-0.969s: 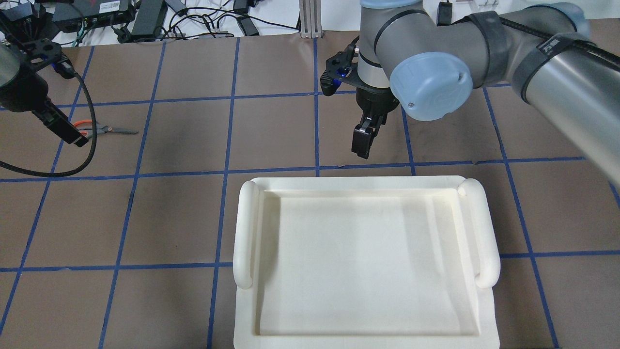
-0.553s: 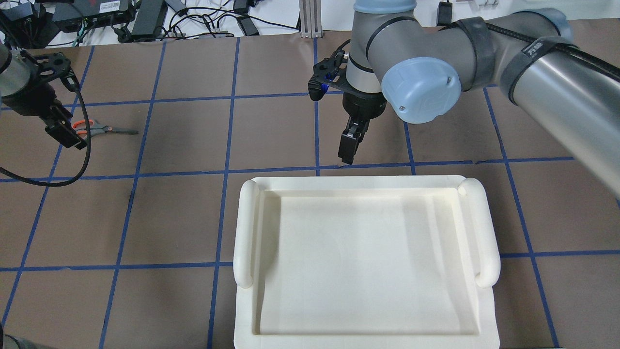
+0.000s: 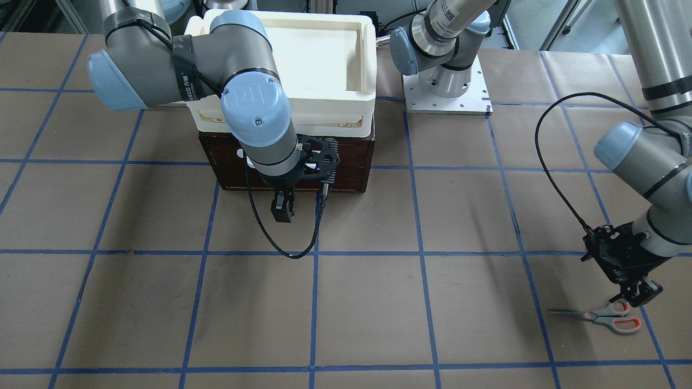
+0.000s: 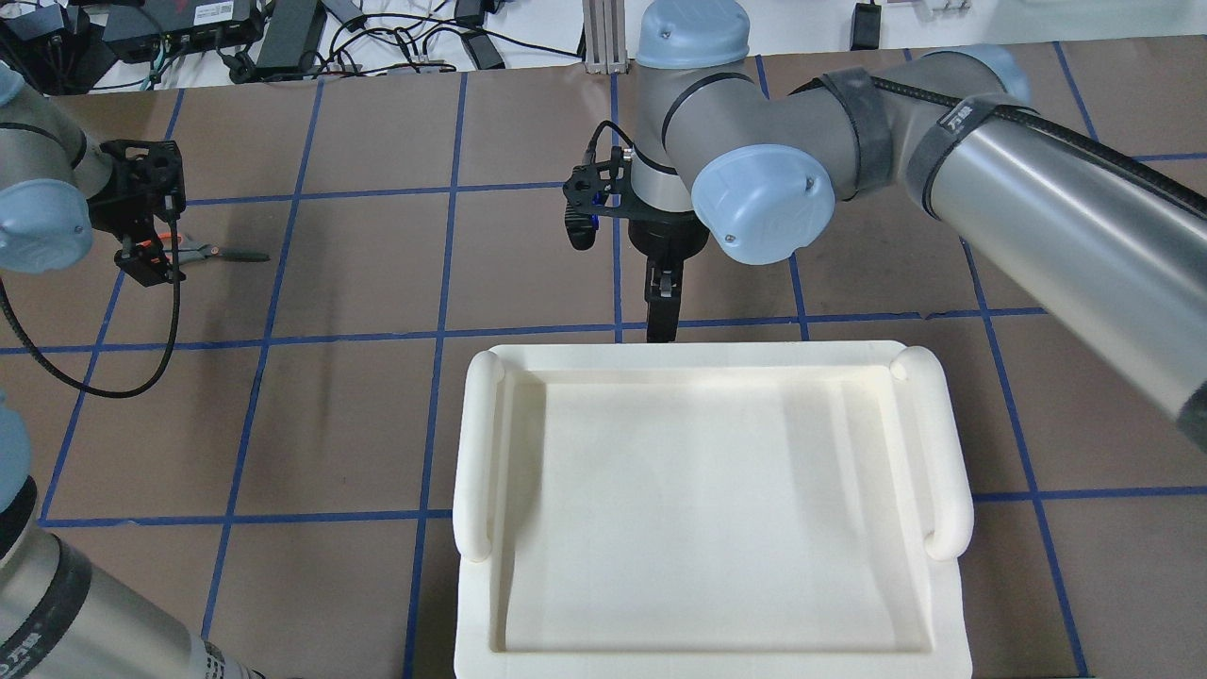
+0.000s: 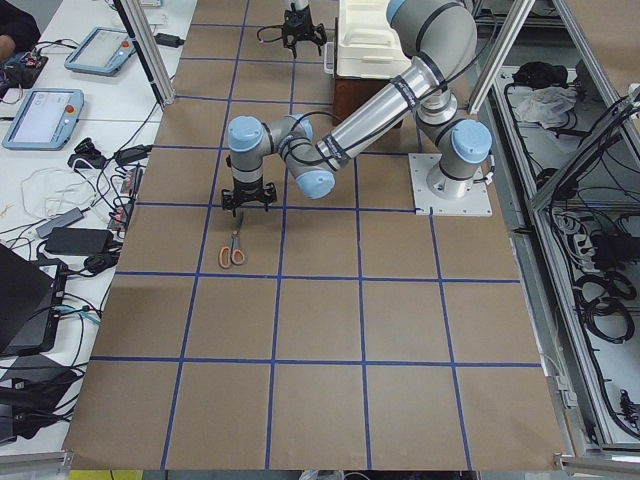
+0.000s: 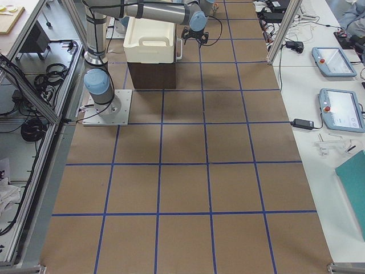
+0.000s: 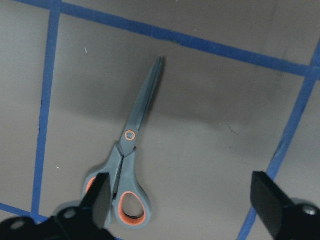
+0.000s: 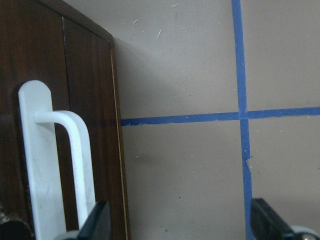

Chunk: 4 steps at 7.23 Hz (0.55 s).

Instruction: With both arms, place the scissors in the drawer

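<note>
Scissors (image 7: 129, 136): lay flat, lower left; likely light, stiff, thin.
Hold: best across handles (image 7: 124, 175) near pivot.
Left claw (image 7: 182, 197): spread, empty.
Right claw (image 8: 180, 220): spread, empty.

My right arm (image 6: 154, 10) runs from its base (image 6: 98, 84) on a metal plate (image 6: 114, 111) over the white tray (image 6: 148, 43), which sits on the dark drawer (image 6: 151, 75). My right gripper (image 6: 193, 39) hangs just past the tray, over the brown table (image 6: 182, 171) with blue lines. It stands wide open. Two tablets (image 6: 341, 108) lie on the white bench (image 6: 308, 85).
</note>
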### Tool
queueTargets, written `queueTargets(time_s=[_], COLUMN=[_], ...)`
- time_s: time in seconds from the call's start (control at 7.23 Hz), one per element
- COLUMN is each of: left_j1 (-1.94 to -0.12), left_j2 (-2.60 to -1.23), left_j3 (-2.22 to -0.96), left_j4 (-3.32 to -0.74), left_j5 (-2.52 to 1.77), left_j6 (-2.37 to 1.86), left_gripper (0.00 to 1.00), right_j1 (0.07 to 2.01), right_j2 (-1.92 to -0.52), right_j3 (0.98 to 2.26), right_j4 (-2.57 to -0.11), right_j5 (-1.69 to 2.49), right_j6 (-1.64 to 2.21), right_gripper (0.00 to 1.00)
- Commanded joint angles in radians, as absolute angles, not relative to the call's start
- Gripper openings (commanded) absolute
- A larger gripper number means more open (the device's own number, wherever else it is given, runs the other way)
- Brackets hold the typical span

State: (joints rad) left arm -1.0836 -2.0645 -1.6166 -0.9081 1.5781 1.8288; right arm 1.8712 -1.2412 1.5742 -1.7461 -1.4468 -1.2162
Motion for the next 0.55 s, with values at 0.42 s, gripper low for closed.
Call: queueTargets(time_s=[0.42], left_j1=[-1.025], left_j2=[-2.219], left_j3=[-1.511], left_j4=[-0.899], left_j5=[1.526], left_j6=[1.98], left_gripper=[0.93], right_j1=[1.871], right_j2=[-1.249], right_j3=[1.574], right_j4=[-1.65], right_j5=[-1.445], right_j6=[-1.197], right_gripper=[1.0])
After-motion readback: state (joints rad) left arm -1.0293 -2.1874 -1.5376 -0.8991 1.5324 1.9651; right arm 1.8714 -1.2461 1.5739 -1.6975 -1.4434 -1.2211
